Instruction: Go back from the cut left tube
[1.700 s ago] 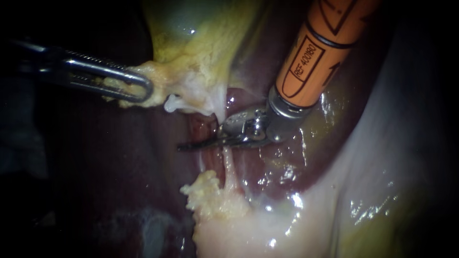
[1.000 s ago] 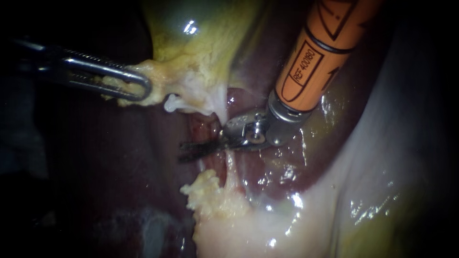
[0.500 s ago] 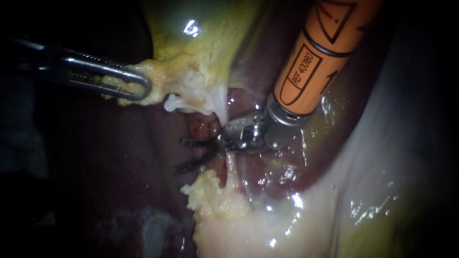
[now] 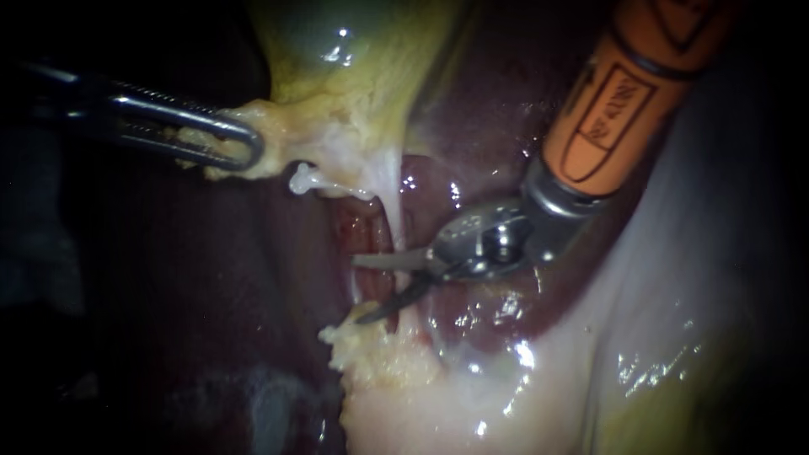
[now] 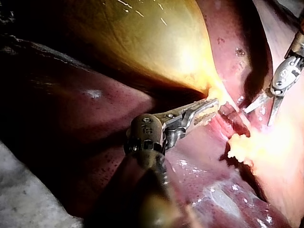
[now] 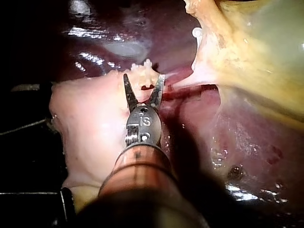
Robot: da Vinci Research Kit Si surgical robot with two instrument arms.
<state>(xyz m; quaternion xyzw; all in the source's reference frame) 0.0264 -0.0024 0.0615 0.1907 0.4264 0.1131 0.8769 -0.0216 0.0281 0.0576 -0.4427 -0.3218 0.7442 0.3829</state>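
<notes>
My right instrument, on an orange shaft, holds two thin blades open in a V. A thin pale tube hangs from the gallbladder down to the upper blade. Past the blades it still joins the stump below. In the right wrist view the open blades sit just short of that tube. My left instrument comes in from the left, jaws shut on the gallbladder's yellowish lower edge. The left wrist view shows the same grip, with the right instrument's blades beyond it.
Dark red liver lies under and around both instruments. A crumbly yellow-white fatty lump sits just below the blades. Pale glistening tissue fills the lower right.
The right instrument's blades went from shut to open. Its shaft and tip drew back to the right, away from the tube. The left instrument kept its hold and position.
</notes>
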